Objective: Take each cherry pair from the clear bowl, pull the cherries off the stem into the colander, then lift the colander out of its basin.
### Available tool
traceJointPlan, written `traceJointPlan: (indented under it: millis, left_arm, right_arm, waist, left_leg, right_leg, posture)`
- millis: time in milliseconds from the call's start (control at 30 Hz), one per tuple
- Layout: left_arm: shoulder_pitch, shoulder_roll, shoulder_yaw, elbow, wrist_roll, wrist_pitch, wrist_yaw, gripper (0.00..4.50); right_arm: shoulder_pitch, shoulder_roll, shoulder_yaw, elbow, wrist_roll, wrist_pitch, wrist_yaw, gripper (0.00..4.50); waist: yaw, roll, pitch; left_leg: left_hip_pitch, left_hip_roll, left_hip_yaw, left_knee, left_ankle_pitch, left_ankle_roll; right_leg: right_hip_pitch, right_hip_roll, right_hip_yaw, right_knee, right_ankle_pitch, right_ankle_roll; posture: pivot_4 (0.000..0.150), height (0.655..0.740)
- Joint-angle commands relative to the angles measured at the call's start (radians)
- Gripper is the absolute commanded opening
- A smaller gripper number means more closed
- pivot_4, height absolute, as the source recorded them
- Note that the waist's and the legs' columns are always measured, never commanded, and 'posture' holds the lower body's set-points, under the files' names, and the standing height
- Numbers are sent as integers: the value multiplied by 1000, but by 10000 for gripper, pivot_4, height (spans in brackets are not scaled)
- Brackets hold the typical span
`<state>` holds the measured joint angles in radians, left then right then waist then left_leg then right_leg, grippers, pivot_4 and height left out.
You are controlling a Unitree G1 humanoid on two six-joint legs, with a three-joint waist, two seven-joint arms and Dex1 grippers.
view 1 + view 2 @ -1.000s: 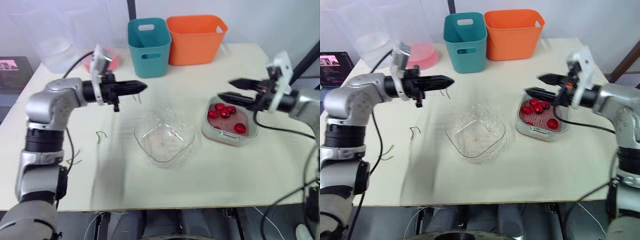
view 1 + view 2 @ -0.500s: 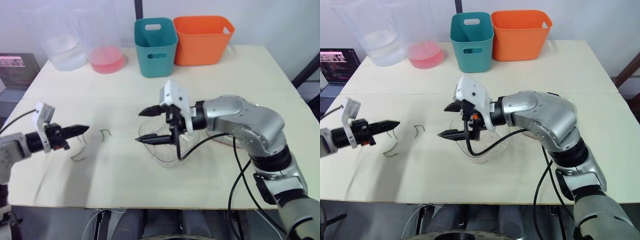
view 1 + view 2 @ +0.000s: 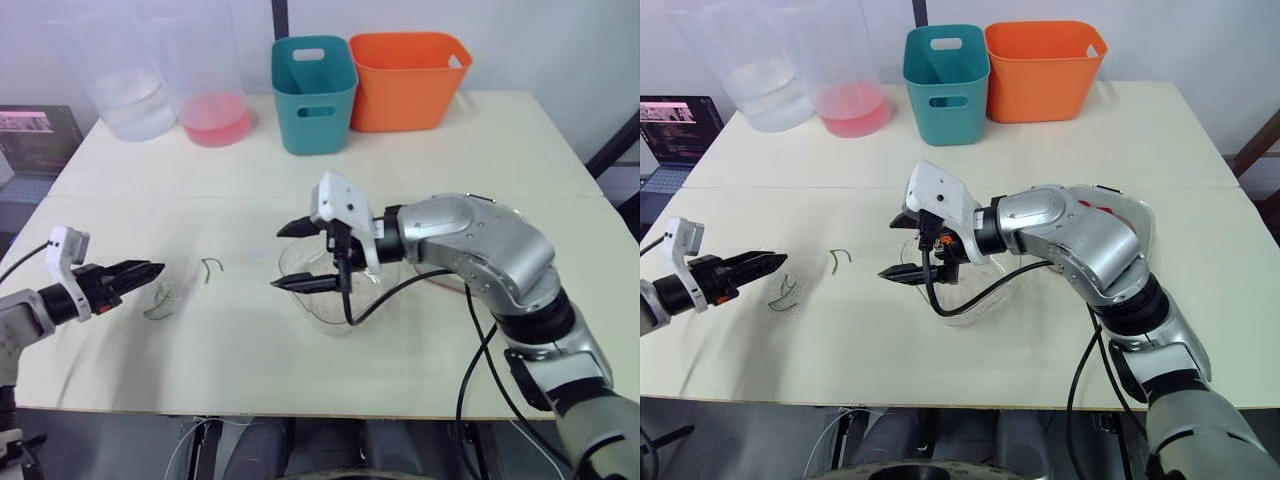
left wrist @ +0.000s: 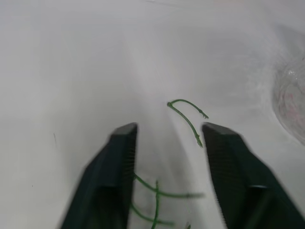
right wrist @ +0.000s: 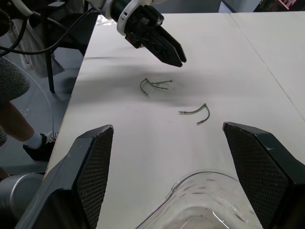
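Note:
The clear bowl (image 3: 345,295) sits mid-table and looks empty of cherries. My right gripper (image 3: 280,258) hovers open over the bowl's left rim, nothing between its fingers (image 5: 90,162). My right arm hides most of the colander in its white basin (image 3: 1138,222); a little red shows inside. Far left, low over the table, my left gripper (image 3: 148,272) stands open with nothing in it. Just beyond its fingers (image 4: 119,157) lie bare green stems: a tangled pair (image 4: 157,200) and a curved one (image 4: 186,114). The right wrist view shows the left gripper (image 5: 159,40) above those stems (image 5: 155,85).
A teal bin (image 3: 314,80) and an orange bin (image 3: 410,65) stand at the back. At the back left are a tub with pink liquid (image 3: 212,105) and a clear tub (image 3: 125,95). A person's leg (image 5: 12,100) shows beside the table's front edge.
My left gripper has opened and let a stem drop onto the table by the earlier ones. My right arm swung from the colander to over the bowl, then stayed nearly still.

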<state>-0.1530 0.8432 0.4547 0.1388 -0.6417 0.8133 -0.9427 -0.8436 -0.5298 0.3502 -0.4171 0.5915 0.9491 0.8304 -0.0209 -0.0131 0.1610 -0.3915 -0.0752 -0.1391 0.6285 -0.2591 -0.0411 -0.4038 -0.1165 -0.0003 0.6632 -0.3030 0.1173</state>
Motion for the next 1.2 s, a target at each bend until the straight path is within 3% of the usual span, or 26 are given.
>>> traceJointPlan:
  millis: [33,233,567,767,833,967,1067,1200]
  left_arm:
    - [-37,14,44,0,-28,-11,0,44585]
    - [-126,42,62,-21,-54,-9,12,44585]
    - [-286,19,-127,-310,-27,-75,22,44585]
    - [-372,21,-192,-242,20,-150,-16,44585]
    - [-365,29,-195,-192,40,-185,-41,45000]
    - [-418,44,-192,-42,64,-237,-88,45000]
    - [-433,51,-196,74,95,-296,-130,45000]
    - [-405,31,-189,114,110,-342,-128,45000]
  right_arm:
    - [-2,9,-42,-23,9,2,-8,39960]
    - [18,12,-145,17,36,-1,-30,39960]
    - [200,-95,-632,203,66,-108,-140,39960]
    - [377,-239,-901,341,49,-222,-126,39960]
    - [437,-279,-990,411,40,-273,-111,44396]
    - [513,-334,-1116,555,37,-353,-90,44895]
    - [561,-371,-1185,653,41,-394,-63,44895]
    - [605,-374,-1189,633,55,-389,-62,44895]
  waist:
    - [0,0,0]
    - [0,-1,0]
    - [12,-1,0]
    - [-3,0,0]
    - [-4,1,0]
    - [-4,1,0]
    - [0,1,0]
    - [-4,1,0]
  left_leg:
    - [0,0,0,0,0,0]
    - [0,0,0,0,0,0]
    - [0,-1,0,0,1,-1]
    - [1,-1,5,-1,0,0]
    - [2,1,7,-1,0,1]
    - [3,1,10,0,-2,4]
    - [3,1,10,1,-2,4]
    - [5,1,11,0,-3,5]
  right_leg:
    - [0,0,0,0,0,0]
    - [0,0,0,0,0,0]
    - [3,-1,-1,-1,0,0]
    - [2,0,0,-2,0,0]
    - [2,0,0,-1,0,0]
    - [3,2,0,0,0,0]
    - [5,2,0,-1,0,0]
    - [6,2,0,-1,0,0]
  posture:
    - [1500,7394]
    - [1500,7394]
    - [1500,7394]
    - [1500,7394]
    - [1500,7394]
    - [1500,7394]
    - [1500,7394]
    - [1500,7394]
